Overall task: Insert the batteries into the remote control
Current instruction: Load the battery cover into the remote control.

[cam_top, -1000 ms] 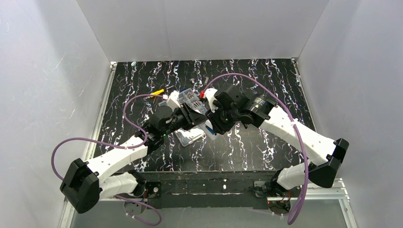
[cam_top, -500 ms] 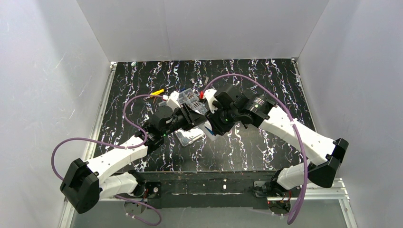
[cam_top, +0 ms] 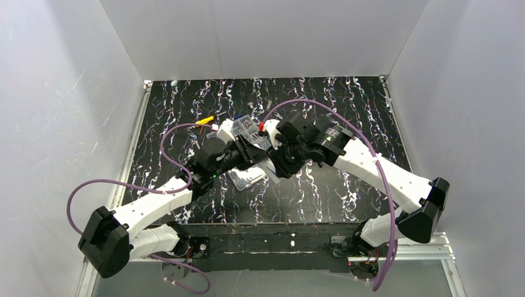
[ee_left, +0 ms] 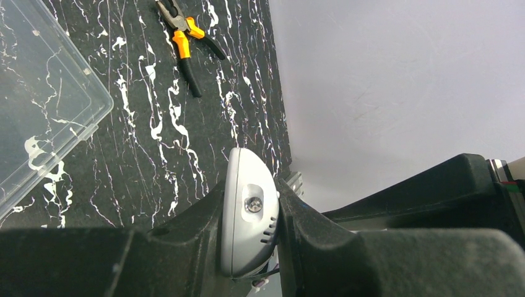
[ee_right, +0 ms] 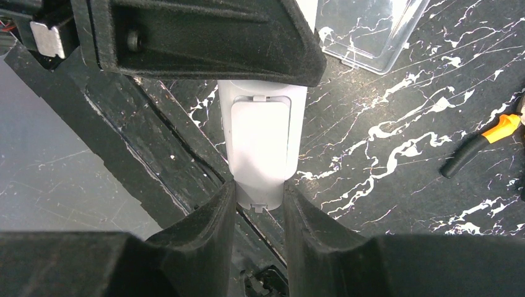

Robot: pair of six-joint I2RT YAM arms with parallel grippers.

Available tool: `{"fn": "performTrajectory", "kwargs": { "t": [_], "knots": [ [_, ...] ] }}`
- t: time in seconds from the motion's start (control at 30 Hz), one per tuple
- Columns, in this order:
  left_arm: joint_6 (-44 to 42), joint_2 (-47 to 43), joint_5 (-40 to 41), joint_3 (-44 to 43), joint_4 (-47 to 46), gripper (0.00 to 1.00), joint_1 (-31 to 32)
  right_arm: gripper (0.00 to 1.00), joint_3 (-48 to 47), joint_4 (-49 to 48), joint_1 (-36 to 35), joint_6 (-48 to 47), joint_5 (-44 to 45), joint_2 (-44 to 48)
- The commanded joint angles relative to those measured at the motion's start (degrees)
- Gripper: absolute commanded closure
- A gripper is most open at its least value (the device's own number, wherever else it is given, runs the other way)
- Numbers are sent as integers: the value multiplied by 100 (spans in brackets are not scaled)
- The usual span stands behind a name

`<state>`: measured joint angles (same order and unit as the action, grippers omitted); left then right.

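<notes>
Remote control (ee_right: 263, 133), a slim white plastic bar, hangs in the air above the black marbled table (ee_right: 384, 124), gripped at both ends. The left end effector (ee_left: 251, 223) is clamped on its rounded window end. The right end effector (ee_right: 260, 204) is clamped on the opposite, narrower end, below a rectangular panel on the back. The remote looks light, stiff and smooth, so it could slip or twist; the flat long sides are the safest place to hold it. Orange-handled pliers (ee_left: 186, 46) and a clear box (ee_left: 37, 111) lie on the table below. No batteries are visible.
</notes>
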<state>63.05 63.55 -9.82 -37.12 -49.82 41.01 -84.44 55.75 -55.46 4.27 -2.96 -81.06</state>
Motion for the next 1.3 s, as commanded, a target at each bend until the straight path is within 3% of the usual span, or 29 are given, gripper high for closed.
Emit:
{"fn": "performTrajectory", "kwargs": {
  "t": [0.0,1.27],
  "knots": [
    [-29,-144,-24,-266,-271,100,16,66,16,-60,27,10,41,0],
    [41,-133,-88,-286,-326,100,12,67,-24,-58,27,44,132,-117]
  ]
}}
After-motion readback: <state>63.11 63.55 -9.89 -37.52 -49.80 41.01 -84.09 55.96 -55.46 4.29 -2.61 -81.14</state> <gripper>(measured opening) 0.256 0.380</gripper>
